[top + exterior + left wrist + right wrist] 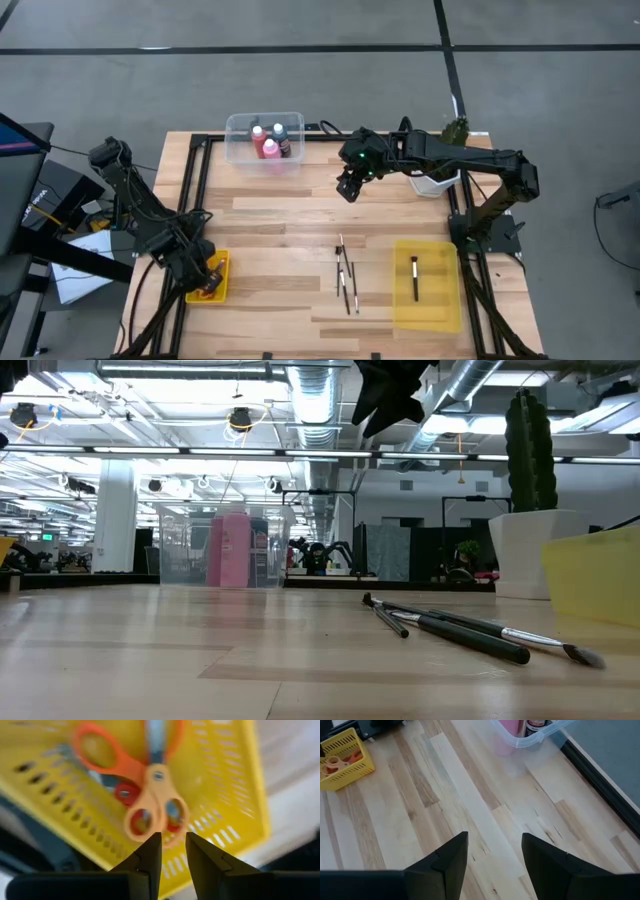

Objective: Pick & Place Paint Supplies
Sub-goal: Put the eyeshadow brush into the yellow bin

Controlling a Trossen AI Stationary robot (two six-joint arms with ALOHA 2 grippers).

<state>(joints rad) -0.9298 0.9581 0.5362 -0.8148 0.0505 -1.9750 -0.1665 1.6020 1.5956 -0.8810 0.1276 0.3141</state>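
A: Nearest the low camera lie thin dark-handled brushes (455, 628), four loose on the pale plank table (290, 225). A fifth brush (414, 277) lies in the translucent yellow plastic tray (428, 310).

B: And the claws?

A: The left gripper (172, 845) hangs just over the perforated yellow plastic basket (235, 780), its fingers a narrow gap apart, clamped on nothing. Below it lie the orange-handled scissors (145, 767) across the red-handled scissors (129, 794).

B: The right one?

A: The right gripper (492, 845) hovers above bare wood, fingers wide apart, empty. Nearby, the clear plastic bin (264, 140) holds a pink bottle (268, 148), a red one (257, 133) and a small dark white-capped one (280, 138), possibly more.
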